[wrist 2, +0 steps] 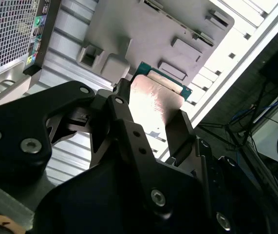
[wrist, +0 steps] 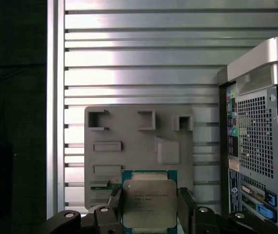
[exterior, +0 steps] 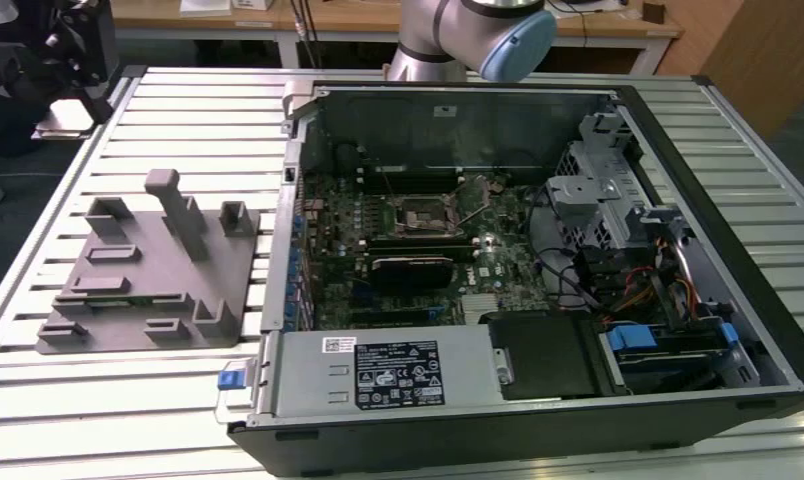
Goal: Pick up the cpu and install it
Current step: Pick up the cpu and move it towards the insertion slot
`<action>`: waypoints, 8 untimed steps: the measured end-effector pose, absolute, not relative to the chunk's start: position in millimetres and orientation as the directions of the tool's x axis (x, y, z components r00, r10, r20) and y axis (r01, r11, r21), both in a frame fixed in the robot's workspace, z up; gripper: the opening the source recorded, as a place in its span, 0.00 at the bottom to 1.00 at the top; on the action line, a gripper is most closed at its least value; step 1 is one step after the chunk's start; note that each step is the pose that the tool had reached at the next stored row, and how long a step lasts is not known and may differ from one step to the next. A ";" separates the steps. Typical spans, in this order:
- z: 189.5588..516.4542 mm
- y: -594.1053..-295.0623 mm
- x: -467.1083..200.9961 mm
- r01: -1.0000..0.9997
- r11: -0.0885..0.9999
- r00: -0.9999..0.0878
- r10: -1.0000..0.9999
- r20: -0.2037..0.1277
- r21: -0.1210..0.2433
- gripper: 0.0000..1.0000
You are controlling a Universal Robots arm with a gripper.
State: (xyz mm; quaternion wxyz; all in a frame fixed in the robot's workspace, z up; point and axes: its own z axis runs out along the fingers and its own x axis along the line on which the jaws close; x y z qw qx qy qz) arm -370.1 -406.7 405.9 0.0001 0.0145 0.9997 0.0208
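The cpu (wrist: 149, 200), a thin square chip with a pale silver top and a green edge, sits between my gripper's (wrist: 149, 207) two black fingers, which are shut on its opposite sides. In the second wrist view the cpu (wrist 2: 154, 95) juts out past the gripper (wrist 2: 152, 119), held well above the grey plastic fixture (wrist 2: 143, 34). The same fixture (wrist: 139, 146) lies directly beneath the chip in the first wrist view. In the exterior view the motherboard's open socket (exterior: 422, 211) shows inside the computer case (exterior: 776, 330).
The grey fixture (exterior: 149, 280) lies on the slatted metal table (exterior: 109, 400) at the exterior view's left of the case. The arm's base (exterior: 469, 40) rises behind the case. The case's rear panel (wrist: 258, 146) stands beside the fixture. The table edge (wrist: 56, 122) drops to dark floor.
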 end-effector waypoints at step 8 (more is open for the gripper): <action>405.6 -406.8 -364.2 0.029 0.999 -1.000 0.029 0.000 0.042 0.54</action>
